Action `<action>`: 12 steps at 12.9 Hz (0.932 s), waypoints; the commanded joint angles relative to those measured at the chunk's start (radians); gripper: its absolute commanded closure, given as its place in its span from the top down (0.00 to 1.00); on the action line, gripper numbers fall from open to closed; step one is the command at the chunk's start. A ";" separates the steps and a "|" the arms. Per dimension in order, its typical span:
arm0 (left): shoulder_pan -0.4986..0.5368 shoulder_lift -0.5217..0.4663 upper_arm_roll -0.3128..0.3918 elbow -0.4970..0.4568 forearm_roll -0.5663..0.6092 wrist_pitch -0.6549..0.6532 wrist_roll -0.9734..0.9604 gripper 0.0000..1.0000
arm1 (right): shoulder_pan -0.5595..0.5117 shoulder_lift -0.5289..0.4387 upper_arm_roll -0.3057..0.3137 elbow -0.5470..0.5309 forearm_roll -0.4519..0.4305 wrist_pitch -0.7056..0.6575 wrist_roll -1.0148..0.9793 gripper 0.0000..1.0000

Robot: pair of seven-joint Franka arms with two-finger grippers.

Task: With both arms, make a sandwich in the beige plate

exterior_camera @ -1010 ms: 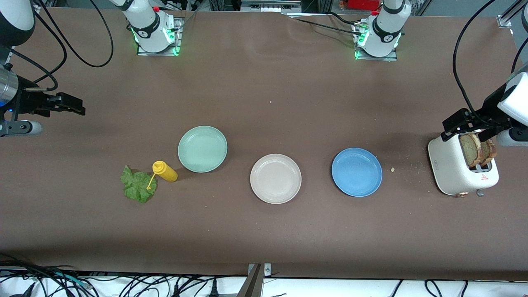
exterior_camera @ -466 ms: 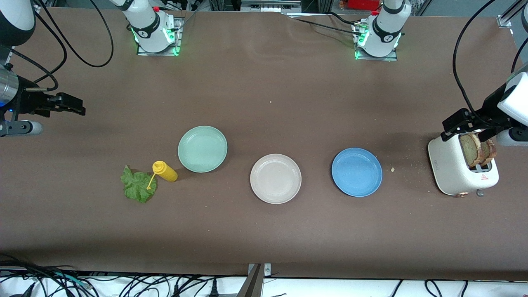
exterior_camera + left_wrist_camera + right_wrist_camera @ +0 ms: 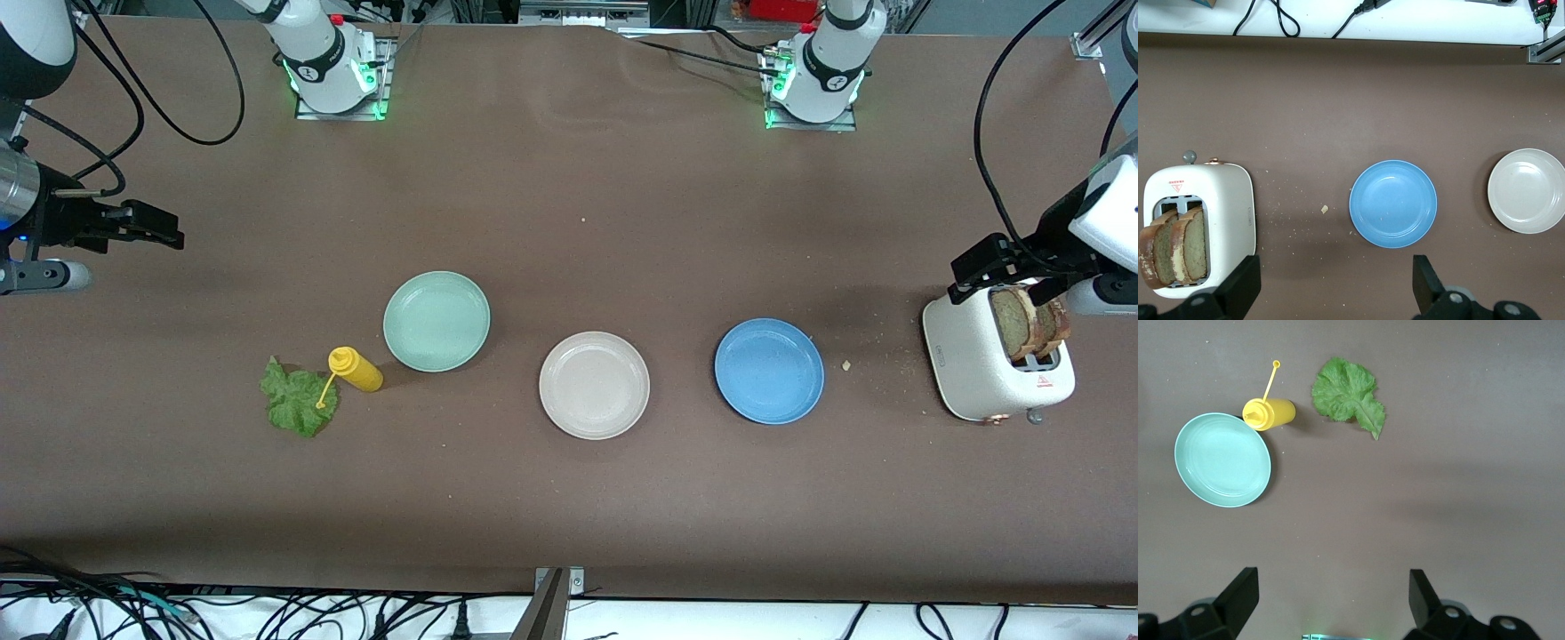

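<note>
Hovering high at the left arm's end of the desk (image 3: 569, 204), the left gripper (image 3: 1000, 276) is hanging over the white toaster (image 3: 973, 369), jaws spread wide apart and holding nothing; its wrist view is looking straight down, showing both fingers (image 3: 1238, 290) apart. Two bread slices (image 3: 1022, 322) are standing upright in the toaster slots, not yet a sandwich. The right gripper (image 3: 147, 227) is waiting over bare desk at the right arm's end, jaws also wide apart and empty, wrist camera pointing down at the lettuce leaf (image 3: 1348, 395), the yellow squeeze bottle (image 3: 1268, 413) and the mint-green plate (image 3: 1223, 459). The beige plate (image 3: 594, 385) is sitting bare at the middle of the desk, between the mint-green plate and the blue plate (image 3: 769, 371), slightly nearer to the front camera than both. The bottle is standing upright just beside the mint-green plate, its cap tether sticking out in the air. Compared with a second ago, the left gripper is staying at the same height over the toaster; the right gripper, plates, bottle, lettuce and bread are all staying put.
</note>
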 commanded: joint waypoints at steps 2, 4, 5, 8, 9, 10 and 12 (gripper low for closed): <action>0.005 0.001 0.000 0.011 0.008 -0.008 0.025 1.00 | -0.010 -0.017 0.015 -0.013 -0.012 0.080 -0.008 1.00; 0.008 0.004 0.003 0.009 0.012 -0.008 0.025 1.00 | -0.010 -0.017 0.017 -0.013 -0.016 0.083 -0.008 1.00; 0.008 0.005 0.005 0.009 0.012 -0.008 0.025 1.00 | -0.010 -0.017 0.015 -0.013 -0.016 0.085 -0.009 1.00; 0.007 0.005 0.005 0.009 0.043 -0.008 0.025 1.00 | -0.010 -0.017 0.017 -0.013 -0.016 0.082 -0.009 1.00; 0.005 0.005 0.003 0.009 0.049 -0.008 0.025 1.00 | -0.010 -0.017 0.017 -0.013 -0.016 0.082 -0.009 1.00; 0.005 0.005 0.003 0.009 0.049 -0.008 0.027 1.00 | -0.010 -0.017 0.017 -0.014 -0.016 0.082 -0.009 1.00; 0.005 0.005 0.002 0.011 0.049 -0.008 0.027 1.00 | -0.010 -0.015 0.017 -0.013 -0.019 0.083 -0.011 1.00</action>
